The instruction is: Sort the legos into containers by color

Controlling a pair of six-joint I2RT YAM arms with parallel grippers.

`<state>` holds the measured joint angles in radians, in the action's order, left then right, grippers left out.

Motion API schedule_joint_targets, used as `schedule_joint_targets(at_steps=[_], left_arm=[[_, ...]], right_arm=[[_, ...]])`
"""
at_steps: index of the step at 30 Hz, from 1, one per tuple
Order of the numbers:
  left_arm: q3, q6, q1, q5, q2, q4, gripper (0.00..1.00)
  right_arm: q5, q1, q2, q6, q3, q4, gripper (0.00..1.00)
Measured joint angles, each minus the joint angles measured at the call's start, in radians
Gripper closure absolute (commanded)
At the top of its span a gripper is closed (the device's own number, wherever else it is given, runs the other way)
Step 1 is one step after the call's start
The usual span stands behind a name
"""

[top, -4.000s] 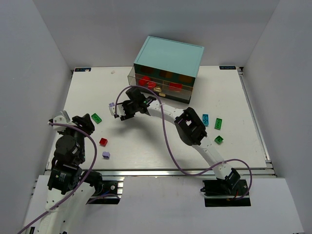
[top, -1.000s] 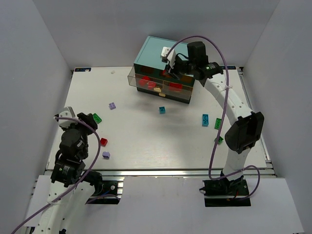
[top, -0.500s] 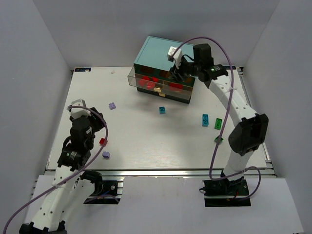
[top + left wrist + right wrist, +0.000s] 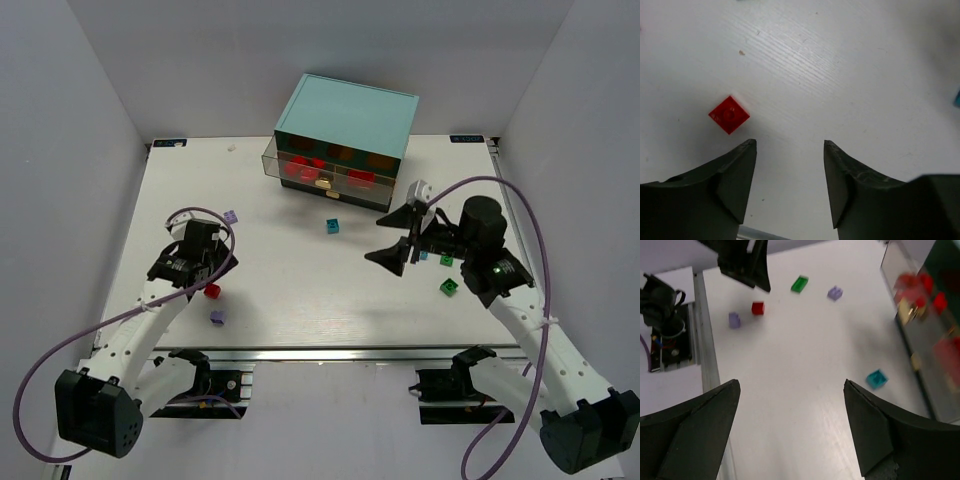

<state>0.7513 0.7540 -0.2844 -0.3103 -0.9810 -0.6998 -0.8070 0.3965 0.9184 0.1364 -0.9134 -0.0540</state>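
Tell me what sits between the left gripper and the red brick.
Nothing. In the left wrist view, only bare white table separates the open left gripper from the red brick, which lies just ahead of it.

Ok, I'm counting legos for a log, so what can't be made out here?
- Top view: the left arm hides the green lego that the right wrist view shows.
- Top view: the right tool half covers a teal lego.
- Right wrist view: drawer contents are a red blur.
- Left wrist view: teal bit cut off at right edge.
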Motion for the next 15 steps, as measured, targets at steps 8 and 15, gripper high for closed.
schedule_joint_targets(at_steps=[8,15], left_arm=[[0.013,0.25,0.002,-0.02,0.064,-0.158,0.26],[-0.018,0.333,0.01,-0.052,-0.002,-0.183,0.26]], right_arm=[[0.041,-0.03,-0.155,-0.014,0.196,0.034,1.0],[0.102,-0.031,-0.138,-0.005,0.197,0.057,0.83]])
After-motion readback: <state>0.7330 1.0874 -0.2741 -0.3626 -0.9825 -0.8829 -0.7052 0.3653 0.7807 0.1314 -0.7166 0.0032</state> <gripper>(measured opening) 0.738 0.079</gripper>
